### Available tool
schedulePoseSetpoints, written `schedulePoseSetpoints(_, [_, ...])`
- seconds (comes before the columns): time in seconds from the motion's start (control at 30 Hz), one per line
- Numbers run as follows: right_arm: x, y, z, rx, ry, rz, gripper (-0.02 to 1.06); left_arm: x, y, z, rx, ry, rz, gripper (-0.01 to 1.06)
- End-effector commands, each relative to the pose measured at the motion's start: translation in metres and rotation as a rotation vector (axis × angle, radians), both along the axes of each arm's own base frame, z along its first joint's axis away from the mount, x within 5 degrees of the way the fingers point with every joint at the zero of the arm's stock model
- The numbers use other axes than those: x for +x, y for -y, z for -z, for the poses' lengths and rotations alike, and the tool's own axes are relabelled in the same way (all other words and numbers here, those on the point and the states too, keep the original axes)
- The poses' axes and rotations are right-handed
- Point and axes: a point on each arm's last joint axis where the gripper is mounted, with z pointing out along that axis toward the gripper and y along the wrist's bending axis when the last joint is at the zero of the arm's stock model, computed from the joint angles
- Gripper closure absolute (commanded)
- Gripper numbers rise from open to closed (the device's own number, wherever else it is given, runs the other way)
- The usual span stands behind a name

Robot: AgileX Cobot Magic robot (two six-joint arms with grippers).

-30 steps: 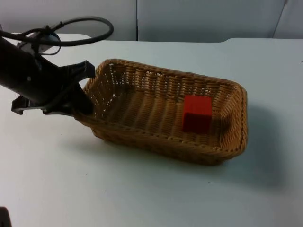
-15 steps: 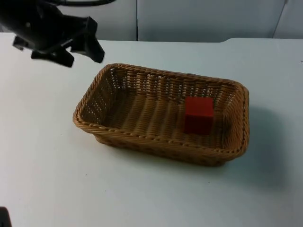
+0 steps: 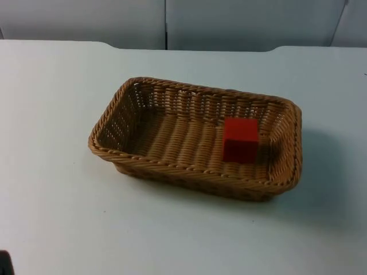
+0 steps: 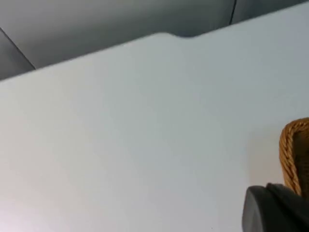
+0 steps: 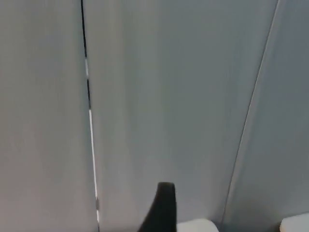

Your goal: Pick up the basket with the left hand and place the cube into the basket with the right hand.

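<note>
A woven wicker basket [image 3: 117, 117] rests flat on the white table in the top view. A red cube [image 3: 240, 139] sits inside it, toward its right end. Nothing is touching the basket or the cube. In the left wrist view, my left gripper [image 4: 273, 209] is off the basket, with a bit of the wicker rim [image 4: 294, 152] just past it over bare table. My right gripper [image 5: 161, 209] is raised and faces the grey partition wall in the right wrist view, far from the basket; that arm waits.
The white table [image 3: 51, 189] surrounds the basket on all sides. The grey partition wall [image 3: 166, 23] runs along the table's far edge.
The left gripper let go of the basket's left end, rose toward the upper left and left the top view. The basket settled flat with the cube still inside.
</note>
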Motion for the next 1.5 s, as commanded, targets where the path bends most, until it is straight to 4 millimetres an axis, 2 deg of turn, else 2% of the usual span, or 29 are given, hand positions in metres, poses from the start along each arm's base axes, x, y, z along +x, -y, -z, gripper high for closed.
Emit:
schedulePoseSetpoints(0.0, [-0.047,-0.007,-0.007,0.005,0.101,-0.029,0.34,-0.041,-0.005,-0.024,-0.025,0.073,-0.012,1.05])
schedulePoseSetpoints(0.1, [-0.097,-0.016,0.004,0.011,0.156,-0.079,0.56,-0.103,-0.013,-0.038,-0.069,0.173,-0.013,1.05])
schedulePoseSetpoints(0.13, [-0.11,-0.017,0.013,0.012,0.154,-0.079,0.66,-0.13,-0.016,-0.04,-0.082,0.217,-0.012,1.05])
schedulePoseSetpoints(0.17, [-0.12,-0.018,0.025,0.014,0.141,-0.076,0.77,-0.148,-0.019,-0.035,-0.089,0.231,-0.011,1.05])
schedulePoseSetpoints(0.2, [-0.12,-0.018,0.025,0.014,0.141,-0.076,0.77,-0.148,-0.019,-0.035,-0.089,0.231,-0.011,1.05])
schedulePoseSetpoints(0.3, [-0.138,-0.019,0.069,0.046,0.079,-0.063,1.05,-0.202,-0.026,-0.024,-0.126,0.311,-0.025,1.05])
schedulePoseSetpoints(0.37, [-0.141,-0.02,0.101,0.056,0.031,-0.066,1.05,-0.229,-0.03,-0.017,-0.15,0.359,-0.033,1.05])
schedulePoseSetpoints(0.4, [-0.141,-0.02,0.101,0.056,0.031,-0.066,1.05,-0.229,-0.03,-0.017,-0.15,0.359,-0.033,1.05])
schedulePoseSetpoints(0.53, [-0.134,-0.024,0.175,0.094,-0.105,-0.112,1.05,-0.269,-0.035,0.005,-0.138,0.319,-0.026,1.05])
schedulePoseSetpoints(0.57, [-0.131,-0.027,0.195,0.1,-0.146,-0.147,1.05,-0.274,-0.036,0.011,-0.131,0.292,-0.026,1.05])
schedulePoseSetpoints(0.6, [-0.131,-0.027,0.195,0.1,-0.146,-0.147,1.05,-0.274,-0.036,0.011,-0.131,0.292,-0.026,1.05])
schedulePoseSetpoints(0.73, [-0.122,-0.042,0.259,0.071,-0.265,-0.341,1.05,-0.289,-0.038,0.035,-0.109,0.191,-0.023,1.05])
schedulePoseSetpoints(0.77, [-0.122,-0.042,0.259,0.071,-0.265,-0.341,1.05,-0.289,-0.038,0.035,-0.109,0.191,-0.023,1.05])
schedulePoseSetpoints(0.93, [-0.114,-0.044,0.316,0.095,-0.355,-0.425,1.05,-0.298,-0.038,0.063,-0.129,0.176,-0.015,1.05])
schedulePoseSetpoints(1.27, [-0.11,-0.04,0.333,0.031,-0.396,-0.491,1.05,-0.325,-0.041,0.068,-0.158,0.319,0.0,1.05])
schedulePoseSetpoints(1.47, [-0.108,-0.035,0.334,-0.015,-0.4,-0.494,1.05,-0.328,-0.042,0.075,-0.149,0.309,0.0,1.05])
